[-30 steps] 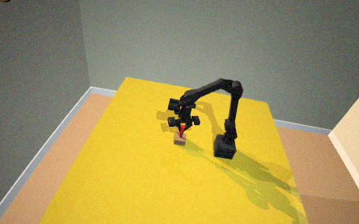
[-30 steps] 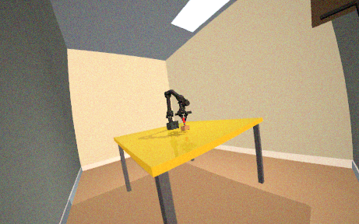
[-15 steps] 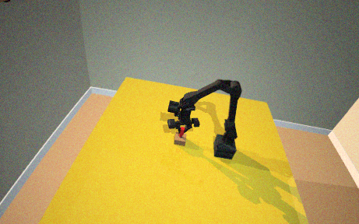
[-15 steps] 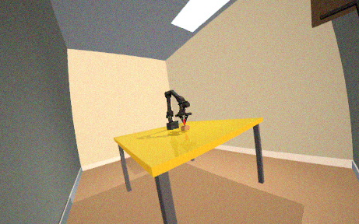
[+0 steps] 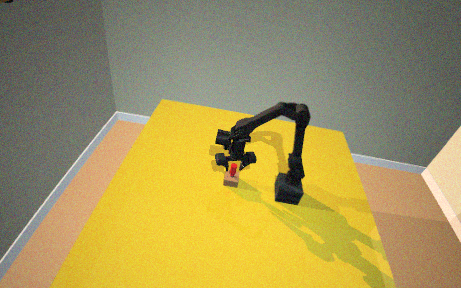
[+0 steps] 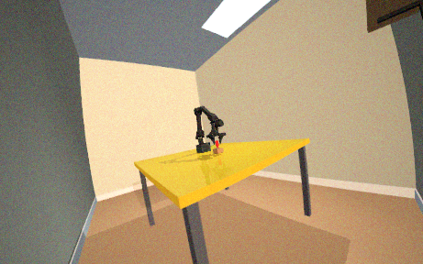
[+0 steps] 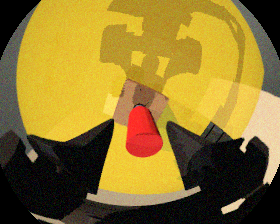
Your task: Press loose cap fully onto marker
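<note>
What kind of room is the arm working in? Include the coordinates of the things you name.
Probably a bare indoor test room: plain walls with pale skirting boards (image 5: 139, 118) (image 6: 343, 182), a bright rectangular ceiling light panel (image 6: 235, 17), and a yellow, grey-legged table (image 5: 174, 225) (image 6: 247, 160) (image 7: 56, 65) carrying the black robot arm (image 5: 298, 135) (image 6: 199, 124).

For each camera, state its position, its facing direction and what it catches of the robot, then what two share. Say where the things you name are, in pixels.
Top: high above the table (image 5: 174, 225) (image 6: 233, 170) (image 7: 56, 65), facing down at a slant; the whole arm (image 5: 269, 114) (image 6: 199, 124) shows.
Exterior: off beyond a table corner, facing across the room; the whole arm, small.
Wrist: on the arm's end, facing out past the open pincer (image 5: 233, 167) (image 6: 217, 142) (image 7: 142, 124) to the red cap (image 5: 233, 170) (image 6: 217, 144) (image 7: 143, 132); only the pincer's dark fingers show close up.
Top and exterior share the arm's base (image 5: 289, 190) (image 6: 203, 148).
</note>
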Controlling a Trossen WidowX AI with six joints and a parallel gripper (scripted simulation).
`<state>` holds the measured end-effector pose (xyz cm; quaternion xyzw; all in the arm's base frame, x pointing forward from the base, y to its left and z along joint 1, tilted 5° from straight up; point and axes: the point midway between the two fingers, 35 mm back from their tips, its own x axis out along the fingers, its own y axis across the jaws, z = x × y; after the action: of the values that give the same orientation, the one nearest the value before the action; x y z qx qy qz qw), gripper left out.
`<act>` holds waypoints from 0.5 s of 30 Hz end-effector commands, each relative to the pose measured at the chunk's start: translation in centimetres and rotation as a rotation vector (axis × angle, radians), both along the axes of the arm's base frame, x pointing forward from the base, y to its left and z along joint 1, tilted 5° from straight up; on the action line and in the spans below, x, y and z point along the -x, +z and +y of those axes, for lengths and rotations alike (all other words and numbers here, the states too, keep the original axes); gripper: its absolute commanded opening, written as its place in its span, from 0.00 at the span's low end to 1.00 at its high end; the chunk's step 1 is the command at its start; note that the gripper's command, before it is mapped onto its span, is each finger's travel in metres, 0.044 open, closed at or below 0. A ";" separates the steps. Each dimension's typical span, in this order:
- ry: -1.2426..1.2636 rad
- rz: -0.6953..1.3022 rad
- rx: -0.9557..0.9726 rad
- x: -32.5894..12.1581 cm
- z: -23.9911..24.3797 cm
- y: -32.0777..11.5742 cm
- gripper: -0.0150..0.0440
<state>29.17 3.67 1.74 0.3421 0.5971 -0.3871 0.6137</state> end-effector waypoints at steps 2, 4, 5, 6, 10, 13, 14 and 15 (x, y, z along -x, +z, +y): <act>0.000 0.000 0.000 0.0 0.0 0.0 0.97; 0.000 0.000 0.000 0.0 0.0 0.0 1.00; 0.000 0.000 0.000 0.0 0.0 0.2 1.00; 0.000 0.000 0.000 -0.1 0.1 0.9 1.00; 0.000 0.000 0.000 -0.2 0.5 6.5 1.00; 0.000 0.000 0.000 -0.1 0.5 7.5 1.00; 0.000 0.000 0.000 -0.1 0.5 7.5 1.00; 0.000 0.000 0.000 -0.1 0.5 7.5 1.00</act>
<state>29.72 4.18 9.07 0.3462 0.5915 -0.3807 0.6207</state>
